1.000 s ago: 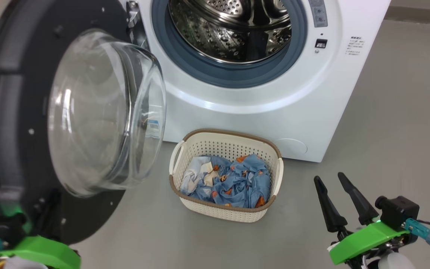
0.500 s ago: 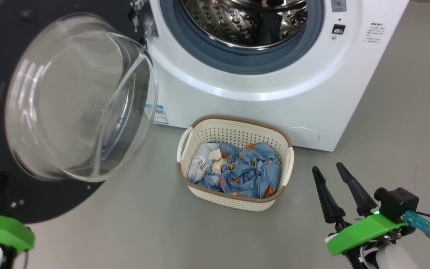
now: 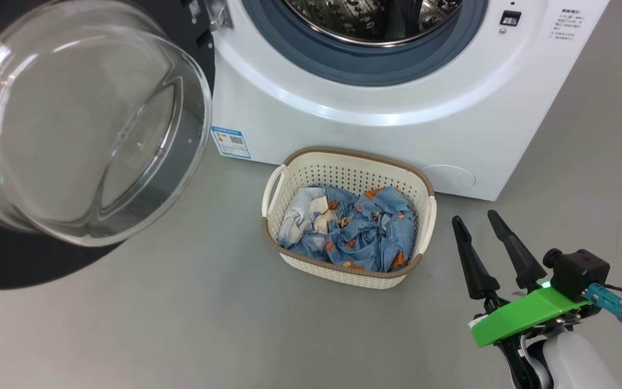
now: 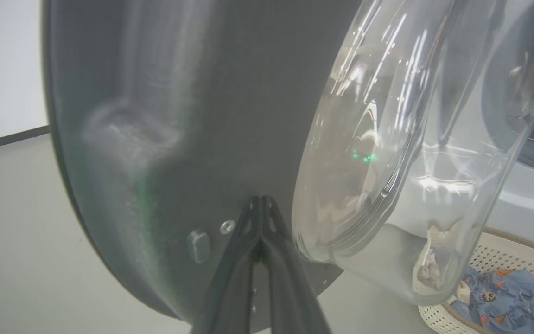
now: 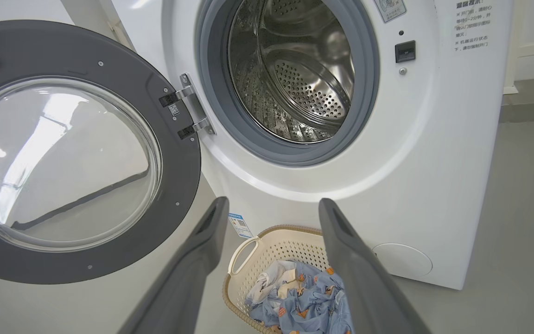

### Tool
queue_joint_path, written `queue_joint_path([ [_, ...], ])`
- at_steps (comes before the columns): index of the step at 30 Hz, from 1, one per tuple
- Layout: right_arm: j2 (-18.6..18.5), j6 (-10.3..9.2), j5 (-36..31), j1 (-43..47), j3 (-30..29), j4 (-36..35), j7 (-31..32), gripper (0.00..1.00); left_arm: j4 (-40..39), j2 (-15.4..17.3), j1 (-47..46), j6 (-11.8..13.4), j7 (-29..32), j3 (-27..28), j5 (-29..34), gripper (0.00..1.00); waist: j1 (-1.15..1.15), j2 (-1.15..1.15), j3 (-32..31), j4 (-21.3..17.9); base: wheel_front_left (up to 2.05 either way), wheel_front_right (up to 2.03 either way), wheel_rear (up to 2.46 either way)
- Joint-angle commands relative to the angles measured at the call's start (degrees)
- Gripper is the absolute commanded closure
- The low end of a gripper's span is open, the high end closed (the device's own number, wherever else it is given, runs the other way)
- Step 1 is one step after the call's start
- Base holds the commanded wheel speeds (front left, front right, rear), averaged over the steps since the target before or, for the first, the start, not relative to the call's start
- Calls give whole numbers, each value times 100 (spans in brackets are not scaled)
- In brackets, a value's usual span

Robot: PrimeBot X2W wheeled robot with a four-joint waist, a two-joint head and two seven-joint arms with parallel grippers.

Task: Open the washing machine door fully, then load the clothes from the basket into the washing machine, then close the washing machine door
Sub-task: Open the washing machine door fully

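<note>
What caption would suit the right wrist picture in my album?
Open right gripper frames the basket of clothes before the washing machine, its door swung wide.

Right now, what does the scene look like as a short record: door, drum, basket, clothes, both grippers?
door: open wide, hinged at the left of the washing machine in the head view
drum: bare steel in the part that shows
basket: upright on the floor in front of the machine
clothes: bunched inside the basket
left gripper: shut, tips by the door's dark inner face, contact unclear
right gripper: open, holding nothing, right of the basket
</note>
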Motion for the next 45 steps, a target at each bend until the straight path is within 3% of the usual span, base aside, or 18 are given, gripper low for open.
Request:
queue_joint_path([
  [1,30,9,-55,-148,125,-133,-69,0,-8,457,-341,12,-24,234,38,100,0,0,27,-5,0,0,0],
  [12,55,9,-43,-176,145,-85,-69,0,1120,532,-1130,-116,-189,-19,166,100,0,0,27,-10,0,0,0],
  [23,39,9,-8,-90,132,-69,-69,0,1697,440,-1349,-224,-459,-210,194,100,0,0,-117,46,0,0,0],
  [37,41,9,35,72,124,-79,-69,0,1773,236,-1255,-401,-706,-452,124,100,0,0,-420,164,0,0,0],
  [45,20,9,67,189,137,-108,-69,0,1339,140,-897,-476,-839,-555,-9,100,0,0,-570,114,0,0,0],
])
